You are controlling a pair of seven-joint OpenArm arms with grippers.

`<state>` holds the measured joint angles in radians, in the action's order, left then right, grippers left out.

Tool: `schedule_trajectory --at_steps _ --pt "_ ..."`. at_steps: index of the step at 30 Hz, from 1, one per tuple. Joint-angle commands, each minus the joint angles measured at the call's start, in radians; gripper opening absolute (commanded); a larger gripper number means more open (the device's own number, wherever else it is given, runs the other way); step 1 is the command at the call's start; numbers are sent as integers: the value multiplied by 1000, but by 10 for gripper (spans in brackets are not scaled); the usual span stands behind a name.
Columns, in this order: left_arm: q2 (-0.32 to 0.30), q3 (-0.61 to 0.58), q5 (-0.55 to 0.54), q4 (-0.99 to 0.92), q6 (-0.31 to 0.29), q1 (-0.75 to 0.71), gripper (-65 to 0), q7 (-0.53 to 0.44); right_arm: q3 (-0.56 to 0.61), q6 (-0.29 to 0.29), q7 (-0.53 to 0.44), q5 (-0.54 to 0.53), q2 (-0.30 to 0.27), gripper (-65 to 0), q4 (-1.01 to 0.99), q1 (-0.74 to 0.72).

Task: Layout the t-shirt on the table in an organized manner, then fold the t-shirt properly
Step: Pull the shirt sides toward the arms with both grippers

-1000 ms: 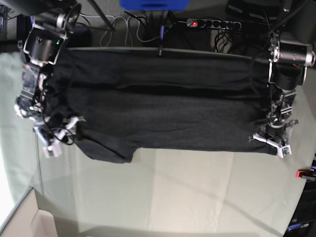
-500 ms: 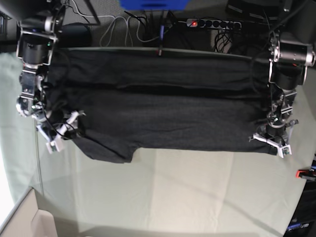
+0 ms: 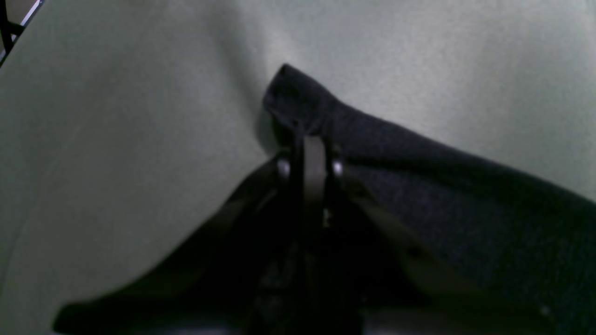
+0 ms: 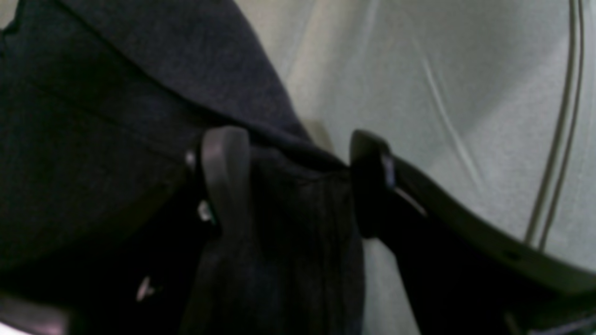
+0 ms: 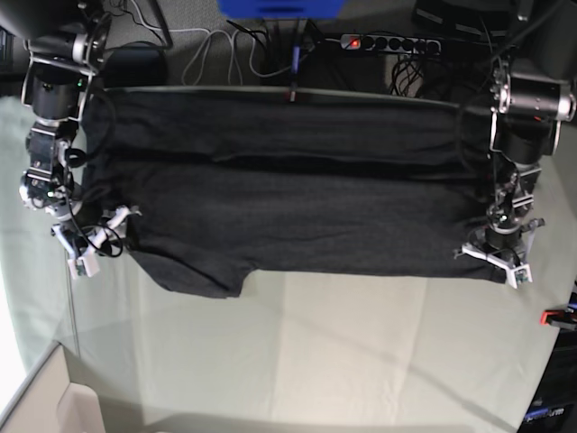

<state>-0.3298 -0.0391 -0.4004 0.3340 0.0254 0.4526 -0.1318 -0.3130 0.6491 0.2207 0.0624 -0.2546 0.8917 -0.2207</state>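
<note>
The black t-shirt (image 5: 297,198) lies spread wide across the far half of the pale green table (image 5: 361,352), with a long fold line across it and a sleeve sticking out at the lower left. Its graphic is hidden. My left gripper (image 5: 505,263) is at the shirt's lower right corner; in the left wrist view it (image 3: 313,153) is shut on that corner of cloth (image 3: 465,195). My right gripper (image 5: 95,242) is at the shirt's left edge; in the right wrist view it (image 4: 298,153) is open, with shirt cloth (image 4: 116,116) lying between the fingers.
A red clamp (image 5: 554,316) sits at the table's right edge. A power strip (image 5: 388,42) and cables lie behind the table. A cardboard box (image 5: 45,406) is at the lower left. A thin cable (image 4: 554,139) runs over the table.
My right arm has swung left and outward, and the shirt has stayed where it was. The left arm has not moved.
</note>
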Motion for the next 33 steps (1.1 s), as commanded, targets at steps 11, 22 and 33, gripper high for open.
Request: schedule_trajectory --at_steps 11,22,33 --pt "-12 3 2 1 12 10 -650 33 -1 -13 -25 -22 -18 -364 -153 -78" --pt "-18 6 1 118 17 7 -650 33 -10 -5 -16 -28 -25 -650 -82 -98" --pt "-10 198 -1 417 14 -111 -650 122 -163 49 144 -28 22 -650 257 -21"
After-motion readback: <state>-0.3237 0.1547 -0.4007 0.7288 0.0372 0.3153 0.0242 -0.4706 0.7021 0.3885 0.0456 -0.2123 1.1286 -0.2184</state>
